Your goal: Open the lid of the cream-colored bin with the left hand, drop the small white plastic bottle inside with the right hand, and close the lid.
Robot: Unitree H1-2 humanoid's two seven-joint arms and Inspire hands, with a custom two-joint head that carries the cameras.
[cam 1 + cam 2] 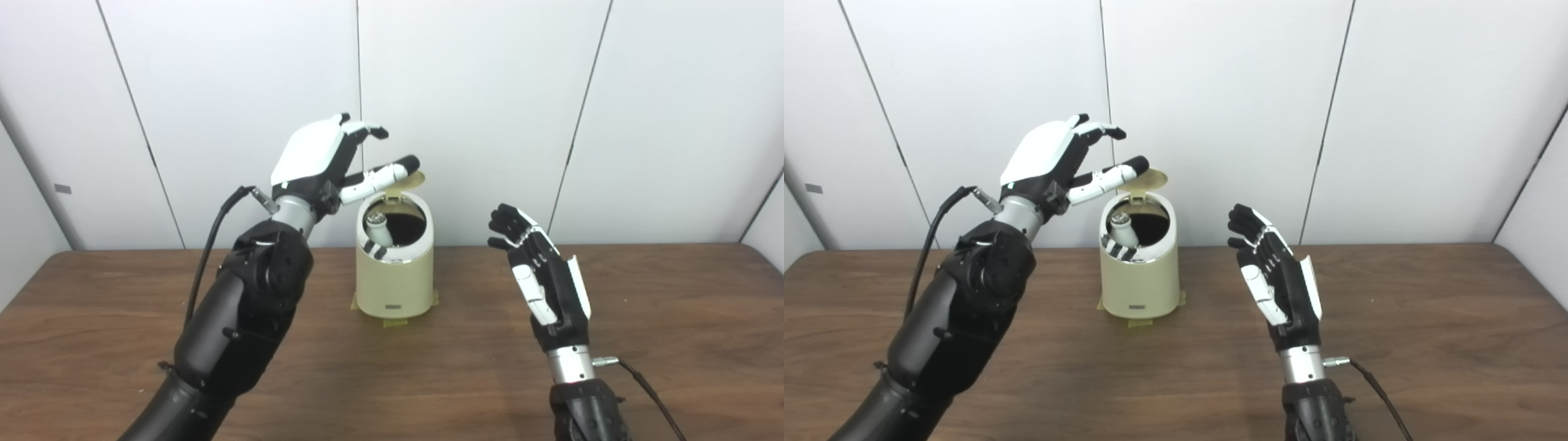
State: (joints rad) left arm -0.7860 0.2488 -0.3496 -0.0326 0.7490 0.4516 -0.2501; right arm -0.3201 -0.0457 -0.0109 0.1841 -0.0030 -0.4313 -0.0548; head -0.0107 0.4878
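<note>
Bin [395, 275]: lid [411, 180] raised, bottle [376, 229] inside.
Left hand [318, 159]: above bin, fingers spread, empty.
Right hand [542, 275]: right of bin, fingers loose, empty.

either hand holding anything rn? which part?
Nothing is held. The right hand is open beside the bin; the bottle already sits inside it. The left hand is open, a finger by the raised lid.
</note>
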